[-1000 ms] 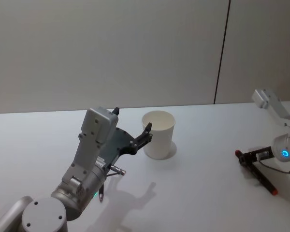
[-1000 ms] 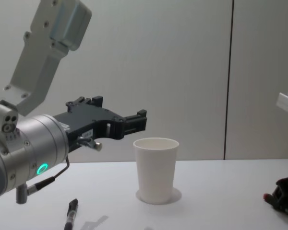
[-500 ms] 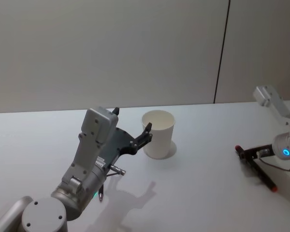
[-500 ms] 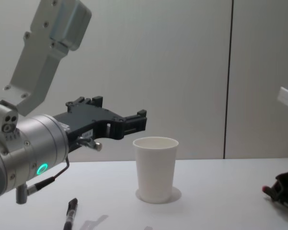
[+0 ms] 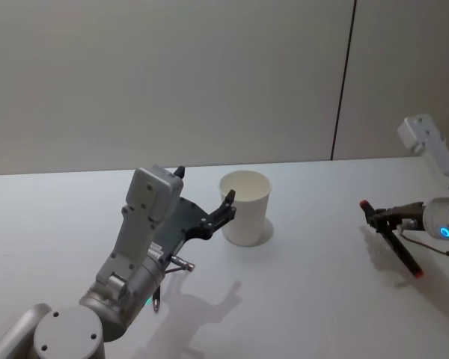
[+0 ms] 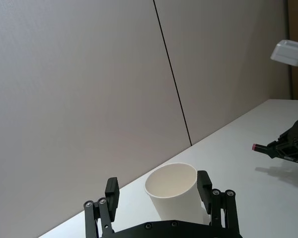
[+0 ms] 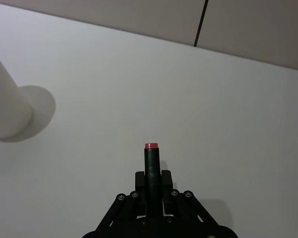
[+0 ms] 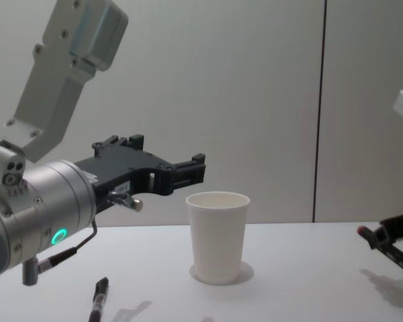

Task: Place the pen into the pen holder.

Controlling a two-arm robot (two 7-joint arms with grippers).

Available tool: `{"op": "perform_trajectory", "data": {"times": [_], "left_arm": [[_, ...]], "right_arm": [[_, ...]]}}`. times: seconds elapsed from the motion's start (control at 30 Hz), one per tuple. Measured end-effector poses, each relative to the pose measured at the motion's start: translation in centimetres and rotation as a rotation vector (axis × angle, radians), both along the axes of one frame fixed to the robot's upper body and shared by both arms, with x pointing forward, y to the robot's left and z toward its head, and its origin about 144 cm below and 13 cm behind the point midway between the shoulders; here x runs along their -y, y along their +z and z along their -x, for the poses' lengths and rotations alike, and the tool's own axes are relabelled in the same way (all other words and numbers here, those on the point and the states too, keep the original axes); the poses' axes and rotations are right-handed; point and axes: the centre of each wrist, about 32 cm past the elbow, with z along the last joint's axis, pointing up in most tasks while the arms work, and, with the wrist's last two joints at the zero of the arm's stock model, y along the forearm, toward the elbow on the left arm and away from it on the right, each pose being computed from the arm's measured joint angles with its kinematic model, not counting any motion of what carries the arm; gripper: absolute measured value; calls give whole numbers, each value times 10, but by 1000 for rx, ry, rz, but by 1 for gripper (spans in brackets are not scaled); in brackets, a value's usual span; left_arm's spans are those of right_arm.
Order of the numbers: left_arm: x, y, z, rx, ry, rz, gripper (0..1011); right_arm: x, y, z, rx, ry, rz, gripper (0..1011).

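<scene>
Between the fingers of my right pincer (image 5: 382, 217) sits the pen (image 5: 395, 243), a black barrel with a red end. The fingers are clamped on it. In the right wrist view the red end projects straight ahead of the fingertips (image 7: 139, 177). In the head view the rest of the barrel slopes down behind the pincer toward the tabletop (image 5: 314, 284). The pincer holds the pen off the tabletop, and a shadow lies directly under it.

Well apart from the right pincer, on its left, stands the pen holder (image 5: 245, 213), a white paper cup, upright and mouth up. No contact exists between the pen and the pen holder.

Just beside the pen holder hangs my left pincer (image 6: 158, 184), with its fingers spread apart and nothing between them. In the chest view it sits slightly above rim height, to the left of the cup. In the left wrist view the cup stands directly ahead of the two open fingers.

Below the left arm, behind its pincer, a second pen (image 8: 99, 300) lies flat on the tabletop.
</scene>
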Motion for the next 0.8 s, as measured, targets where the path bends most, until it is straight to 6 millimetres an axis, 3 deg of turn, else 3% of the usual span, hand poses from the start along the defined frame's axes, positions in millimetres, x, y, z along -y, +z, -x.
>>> {"op": "perform_trajectory", "data": {"times": [0.8], "left_arm": [[0,0,0,0,0,0,1000]], "right_arm": [[-9,-8,36,372,58,-53,173]]}}
